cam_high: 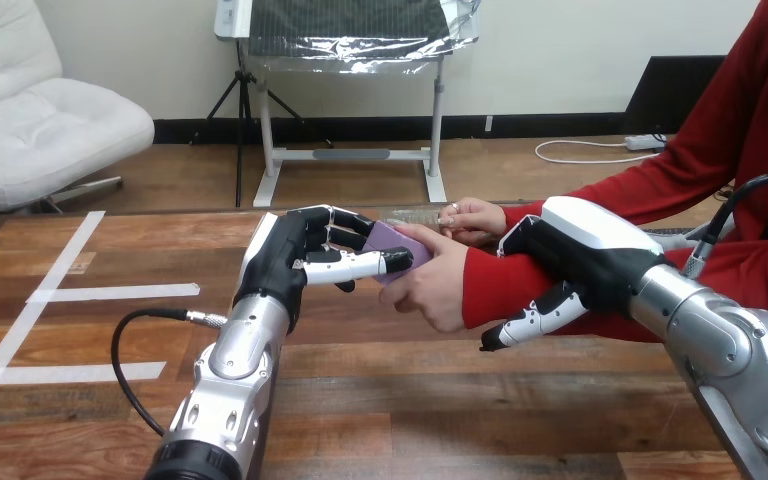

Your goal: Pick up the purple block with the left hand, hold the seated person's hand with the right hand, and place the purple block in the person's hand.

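Item: purple block at handover, delivery step under way.
The left hand (295, 255) was clenched on the purple block (403, 243), fingers over its top and thumb across its near face, holding it above the counter (410, 400). The block's far end lay against the person's hand (438, 290), which gripped it from the side. The right hand (570, 262) lay over the person's red-sleeved forearm (495, 285), a finger curled beneath it, clasping the forearm rather than the hand. Judged status: block picked up, placement near complete. Next move called for: uncurl the left fingers and thumb so the block settles into the person's palm, with the right clasp kept steady.
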You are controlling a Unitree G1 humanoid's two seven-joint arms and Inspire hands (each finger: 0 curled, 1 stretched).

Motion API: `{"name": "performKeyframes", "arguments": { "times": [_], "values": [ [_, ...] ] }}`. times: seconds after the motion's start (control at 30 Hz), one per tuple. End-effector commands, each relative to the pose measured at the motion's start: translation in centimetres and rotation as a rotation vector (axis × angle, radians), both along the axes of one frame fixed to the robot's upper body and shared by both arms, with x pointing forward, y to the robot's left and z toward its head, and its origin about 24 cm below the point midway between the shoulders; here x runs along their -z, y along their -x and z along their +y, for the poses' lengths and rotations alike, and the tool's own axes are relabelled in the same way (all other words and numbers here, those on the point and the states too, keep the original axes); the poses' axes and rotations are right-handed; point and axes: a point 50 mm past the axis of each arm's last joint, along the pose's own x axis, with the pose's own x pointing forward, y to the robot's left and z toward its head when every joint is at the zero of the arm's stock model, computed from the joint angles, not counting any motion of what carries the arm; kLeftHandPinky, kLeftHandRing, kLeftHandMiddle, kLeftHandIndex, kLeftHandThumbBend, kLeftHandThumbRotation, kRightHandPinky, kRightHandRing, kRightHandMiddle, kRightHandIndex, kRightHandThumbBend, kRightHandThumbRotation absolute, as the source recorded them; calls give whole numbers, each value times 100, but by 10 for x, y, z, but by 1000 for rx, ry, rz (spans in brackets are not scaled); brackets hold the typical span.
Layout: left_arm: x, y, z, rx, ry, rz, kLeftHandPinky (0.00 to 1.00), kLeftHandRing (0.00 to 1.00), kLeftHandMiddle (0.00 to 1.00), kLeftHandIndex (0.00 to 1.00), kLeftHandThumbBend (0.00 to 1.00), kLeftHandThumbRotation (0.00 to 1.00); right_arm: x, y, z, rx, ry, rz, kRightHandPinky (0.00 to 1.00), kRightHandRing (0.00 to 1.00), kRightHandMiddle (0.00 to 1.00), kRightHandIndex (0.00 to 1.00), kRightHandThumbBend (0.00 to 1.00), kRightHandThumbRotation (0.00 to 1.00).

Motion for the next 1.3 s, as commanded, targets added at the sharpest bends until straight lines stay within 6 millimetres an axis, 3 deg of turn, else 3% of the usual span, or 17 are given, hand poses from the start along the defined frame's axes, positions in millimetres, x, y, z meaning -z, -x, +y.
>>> {"name": "performKeyframes", "arguments": {
  "times": [0.0,0.43,0.63,0.87,1.0,1.27],
  "values": [
    [-32,-16,-24,76,4,-106,36,40,44,43,65,0,-47,-15,38,-134,-93,-180,23,27,32,31,91,26],
    [-30,-13,-22,99,6,-121,37,42,45,45,62,0,-44,-13,33,-120,-84,-157,24,28,32,31,89,25],
    [-30,-12,-21,118,19,-117,39,48,54,54,64,0,-42,-12,31,-116,-86,-155,24,28,32,32,90,26],
    [-31,-9,-18,125,4,-119,46,65,72,73,62,26,-40,-11,28,-108,-86,-142,24,28,32,32,90,27],
    [-31,-8,-16,129,-7,-129,56,76,81,81,61,44,-39,-11,26,-108,-85,-140,24,27,32,32,90,28],
    [-33,-4,-10,138,-12,-143,75,88,90,89,59,62,-37,-9,24,-109,-82,-118,25,28,33,33,90,28]
  ]
}}
